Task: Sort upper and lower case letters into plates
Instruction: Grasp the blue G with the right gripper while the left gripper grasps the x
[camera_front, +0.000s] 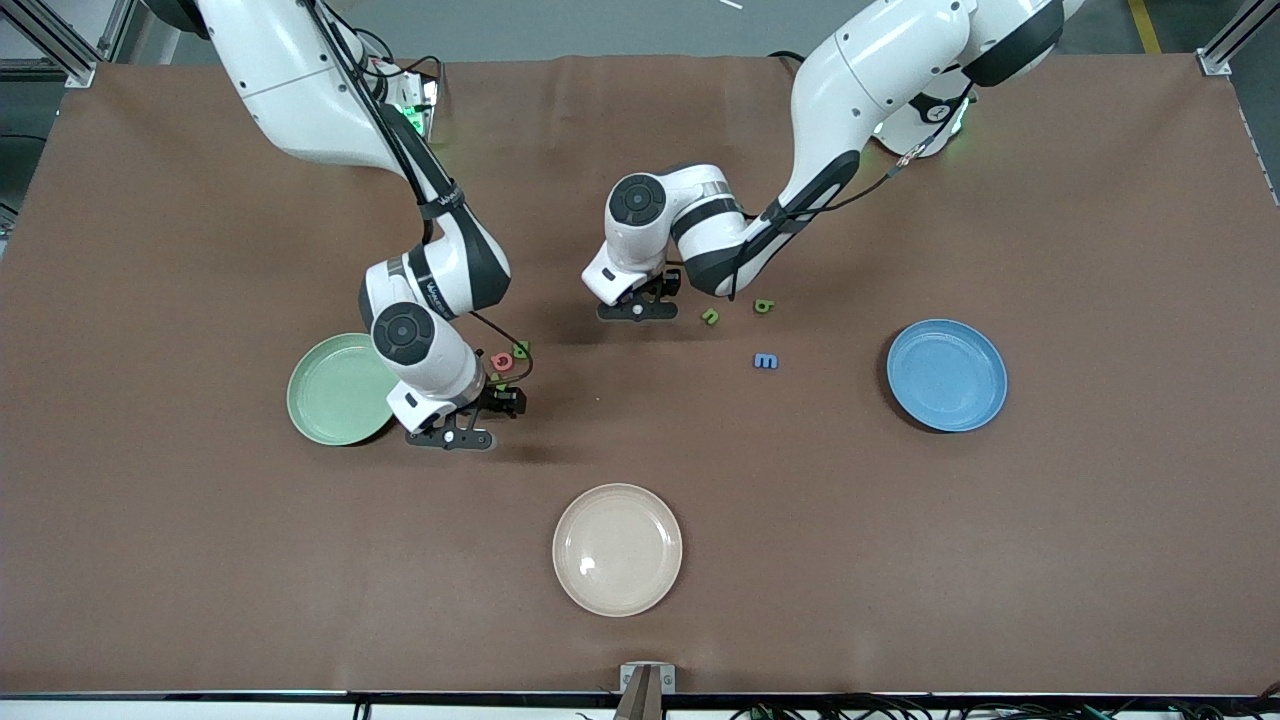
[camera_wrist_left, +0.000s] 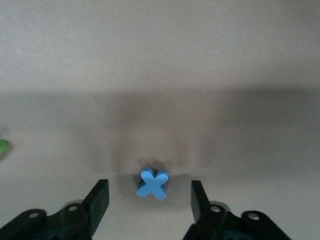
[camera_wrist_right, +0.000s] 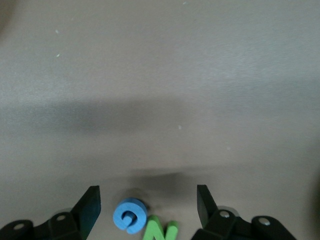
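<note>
Covering whole table (camera_front: 900, 560): brown cloth; grey floor, aluminium frame at edges.

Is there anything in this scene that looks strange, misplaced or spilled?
Only one thing stands out: a cream plate sits nearest the front camera, matching neither the green plate nor the blue plate. Nothing is spilled or damaged; all three plates are still empty.

Legible characters are the toy letters only: blue x (camera_wrist_left: 152, 183), blue G (camera_wrist_right: 129, 215), green N (camera_wrist_right: 161, 230), blue m (camera_front: 765, 361), green n (camera_front: 710, 316), green b (camera_front: 763, 306), all lying on the table (camera_front: 1050, 550)
</note>
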